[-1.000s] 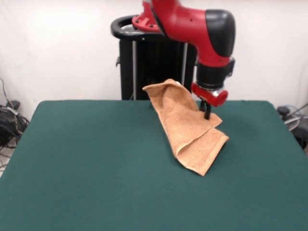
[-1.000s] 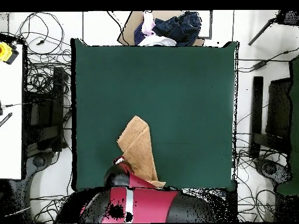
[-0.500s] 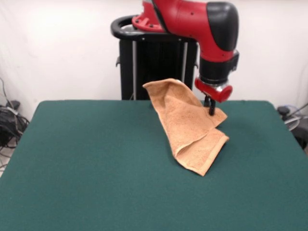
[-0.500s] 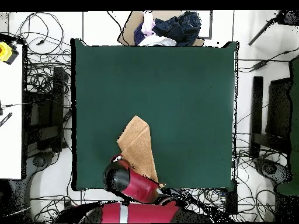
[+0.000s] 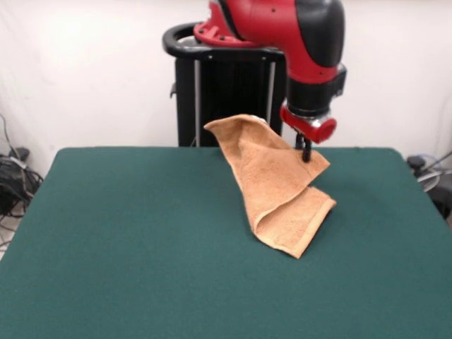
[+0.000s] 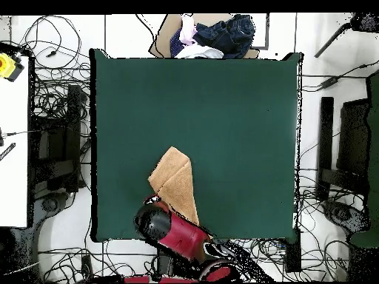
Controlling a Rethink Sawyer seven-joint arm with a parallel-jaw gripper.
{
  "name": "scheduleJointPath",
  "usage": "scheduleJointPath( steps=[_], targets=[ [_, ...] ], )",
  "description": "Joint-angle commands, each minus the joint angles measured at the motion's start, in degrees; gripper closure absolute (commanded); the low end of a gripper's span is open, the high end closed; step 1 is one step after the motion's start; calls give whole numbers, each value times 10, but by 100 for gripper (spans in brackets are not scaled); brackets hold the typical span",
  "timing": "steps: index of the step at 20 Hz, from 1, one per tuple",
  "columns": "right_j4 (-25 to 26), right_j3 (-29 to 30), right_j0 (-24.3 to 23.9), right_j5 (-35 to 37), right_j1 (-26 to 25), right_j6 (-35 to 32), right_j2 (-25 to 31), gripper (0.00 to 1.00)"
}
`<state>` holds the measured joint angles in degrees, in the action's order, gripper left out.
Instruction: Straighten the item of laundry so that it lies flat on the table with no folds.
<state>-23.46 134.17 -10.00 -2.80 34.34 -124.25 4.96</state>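
As gripper (image 5: 305, 154) rises from a second ago, jaws stay clamped on towel (image 5: 277, 185) corner, centre-right of front view. Upper fold lifted; lower end rests doubled on green table (image 5: 141, 240). Unfolding begun, far from flat.

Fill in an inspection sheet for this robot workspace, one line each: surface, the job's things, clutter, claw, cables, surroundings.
Surface: green table, flat, nothing on it apart from the towel.
Job's things: orange towel, folded over itself, one corner lifted, lower fold resting on the table.
Clutter: nothing seen on the table.
Claw: claw pinching the towel's raised corner, under the red arm.
Cables: tangled cables on the floor beside the table.
Surroundings: black pedestal, white wall; pile of clothes past the table's edge.
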Motion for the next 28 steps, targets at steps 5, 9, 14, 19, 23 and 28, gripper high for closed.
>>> scheduleJointPath(
  steps=[5, 9, 14, 19, 23, 28],
  targets=[
    [-29, -74, 36, 116, 61, -86, -60, 100],
    [-17, -77, 55, 155, 84, -87, -86, 100],
    [9, -90, 40, 187, 93, -61, -103, 100],
    [59, -104, 26, 297, 153, -33, -146, 100],
    [113, -134, 18, 381, 194, -20, -185, 100],
    [150, -146, -20, 393, 209, 3, -172, 100]
  ],
)
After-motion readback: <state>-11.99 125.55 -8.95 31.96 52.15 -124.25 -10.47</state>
